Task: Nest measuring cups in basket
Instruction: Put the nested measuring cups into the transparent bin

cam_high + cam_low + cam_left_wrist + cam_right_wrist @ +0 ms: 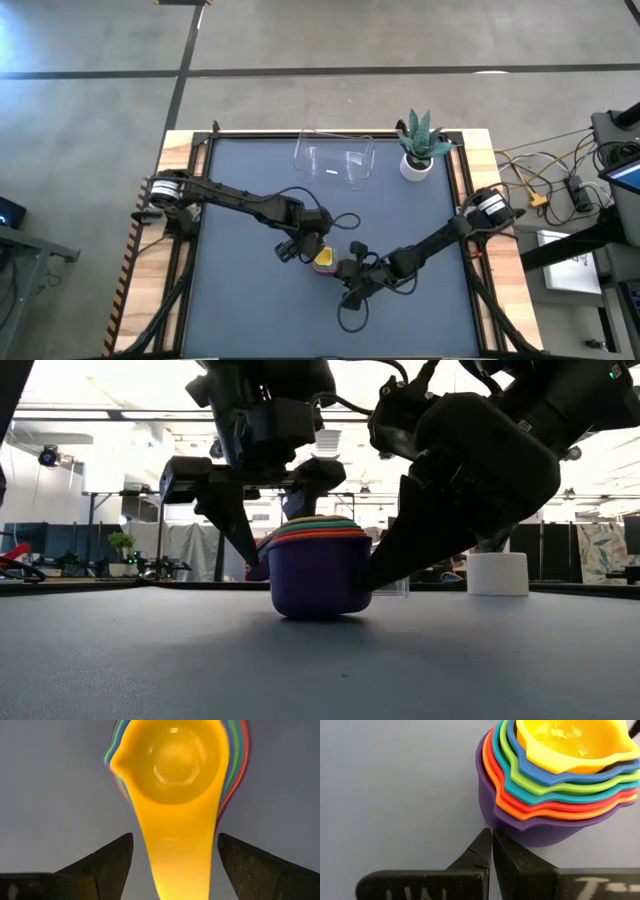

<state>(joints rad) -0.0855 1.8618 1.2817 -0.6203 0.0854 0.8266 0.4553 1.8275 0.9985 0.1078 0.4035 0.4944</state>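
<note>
Two dark six-joint arms meet near the table's centre: the left gripper (303, 249), reaching in from nine o'clock, holds its two dark fingers (107, 865) spread apart, while the right gripper (345, 268), angled in from three o'clock, is pinched closed.

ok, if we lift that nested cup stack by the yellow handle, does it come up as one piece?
Probably not: the yellow cup only sits loose inside the others and may lift out alone. The purple cup at the bottom looks light, smooth plastic, so a push likely slides the stack.
</note>
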